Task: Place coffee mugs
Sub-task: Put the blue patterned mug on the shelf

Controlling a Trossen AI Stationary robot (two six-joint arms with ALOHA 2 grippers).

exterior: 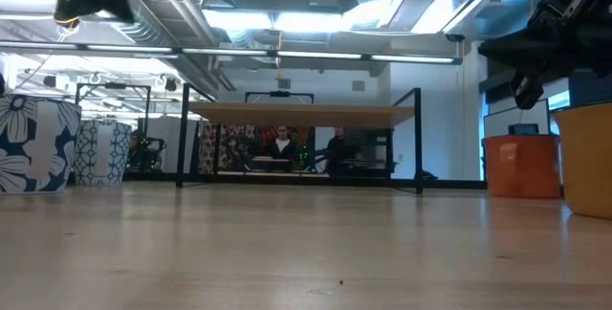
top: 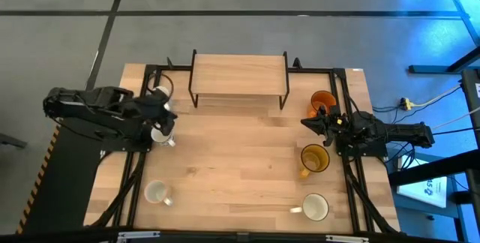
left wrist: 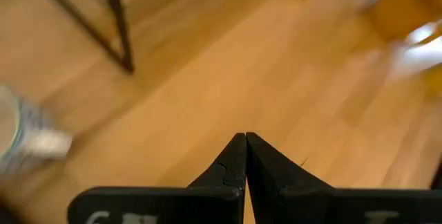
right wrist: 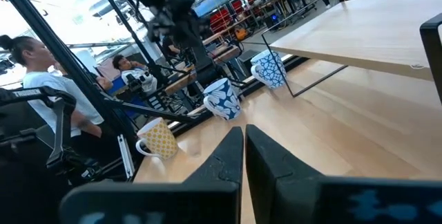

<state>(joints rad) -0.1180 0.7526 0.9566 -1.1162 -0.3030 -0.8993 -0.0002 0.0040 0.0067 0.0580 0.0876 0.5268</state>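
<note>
While closed, both claws (top: 169, 115) aloft.

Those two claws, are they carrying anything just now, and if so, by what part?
Nothing is held. The left gripper is shut on air above the bare table, and the right gripper is shut and empty too, beside the orange mug.

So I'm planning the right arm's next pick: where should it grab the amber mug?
Probably the amber mug by its rim, from straight above. It stands upright, mouth open, just in front of the right gripper, and its handle points left toward the table's middle, so the wall on the arm's side is free.
</note>
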